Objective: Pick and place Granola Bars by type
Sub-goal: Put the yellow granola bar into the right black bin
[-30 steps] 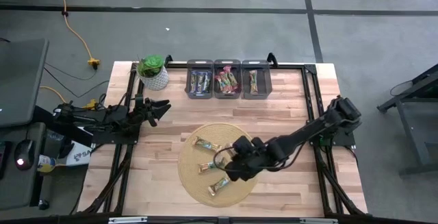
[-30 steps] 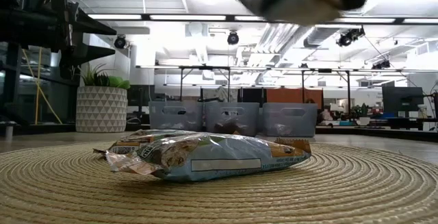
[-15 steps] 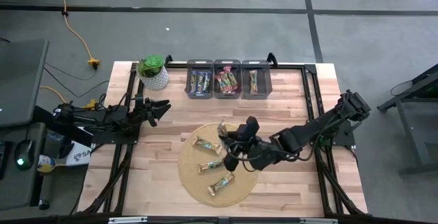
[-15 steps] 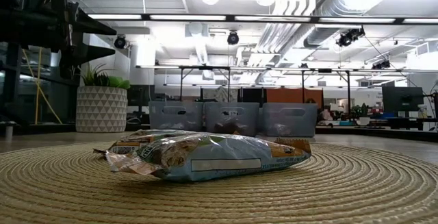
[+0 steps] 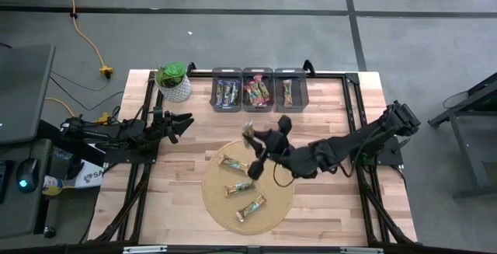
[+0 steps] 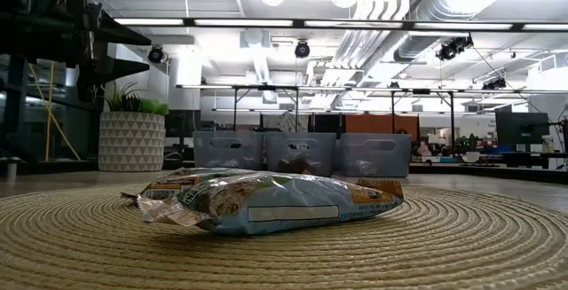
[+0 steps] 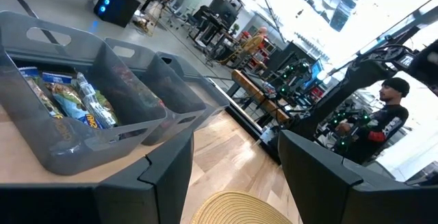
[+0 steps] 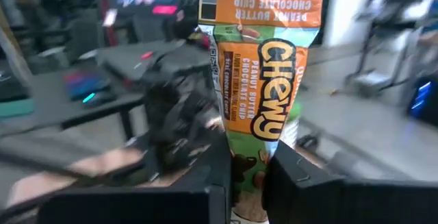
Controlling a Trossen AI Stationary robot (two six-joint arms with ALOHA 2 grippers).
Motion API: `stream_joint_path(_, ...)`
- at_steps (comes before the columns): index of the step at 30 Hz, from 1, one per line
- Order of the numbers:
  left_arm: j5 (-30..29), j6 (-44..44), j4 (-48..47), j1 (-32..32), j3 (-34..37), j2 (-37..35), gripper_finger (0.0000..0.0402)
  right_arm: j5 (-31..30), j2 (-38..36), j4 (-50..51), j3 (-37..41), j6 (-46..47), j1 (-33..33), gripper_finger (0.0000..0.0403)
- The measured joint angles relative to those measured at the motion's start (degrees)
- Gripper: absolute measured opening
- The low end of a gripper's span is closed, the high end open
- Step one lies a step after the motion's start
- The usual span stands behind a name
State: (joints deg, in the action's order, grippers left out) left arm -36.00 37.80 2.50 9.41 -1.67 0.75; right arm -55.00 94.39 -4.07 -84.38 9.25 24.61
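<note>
Above the round woven straw mat (image 5: 245, 182), one orange-and-green wrapped granola bar (image 8: 261, 107) is gripped by the right hand (image 5: 254, 138), three bars (image 5: 239, 187) remaining unsorted while the left hand (image 5: 183, 122) is held open.

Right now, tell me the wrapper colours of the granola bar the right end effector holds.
Orange top, green body, yellow lettering on the held granola bar; clearest in the right wrist view.

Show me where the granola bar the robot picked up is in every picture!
High view: the green-and-orange wrapped granola bar sits pinched in the right hand, just past the round woven straw mat.
Low view: not in it.
Left wrist view: not in it.
Right wrist view: bar upright, centre.
Shared landmark: three grey plastic bins.
</note>
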Motion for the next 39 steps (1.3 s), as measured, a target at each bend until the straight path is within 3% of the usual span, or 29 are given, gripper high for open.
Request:
stream_joint_path(6,0.0,0.0,0.0,-0.01,0.0,0.01,0.0211,-5.07,-0.31,-13.31,0.0,-16.46,-3.69,0.0043)
stream_joint_path(11,0.02,0.0,0.02,-0.01,0.0,0.01,0.0211,-13.56,-2.79,-22.96,0.0,-28.11,-6.74,0.0044)
stream_joint_path(16,-0.02,0.0,0.06,0.0,0.0,0.0,0.0211,-22.38,-6.72,-21.87,0.0,-36.98,-12.08,0.0037)
stream_joint_path(22,0.07,0.0,0.09,-0.02,0.0,0.02,0.0211,-24.28,-9.53,-14.75,-0.04,-41.02,-22.24,0.0045)
stream_joint_path(27,0.06,0.0,0.09,0.0,0.0,0.0,0.0211,-21.66,-9.79,-6.7,-0.04,-35.54,-30.86,0.0045)
stream_joint_path(31,0.06,0.0,0.11,-0.02,0.0,0.0,0.0211,-16.9,-9.79,6.27,-0.04,-21.21,-36.93,0.0041)
stream_joint_path(36,0.06,0.0,0.11,-0.02,0.0,0.02,0.0211,-1.2,-9.01,29.4,-0.04,8.58,-44.42,0.004)
stream_joint_path(39,0.06,0.0,0.13,-0.01,0.0,0.0,0.0211,9.38,-7.28,35.88,1.88,17.84,-48.62,0.004)
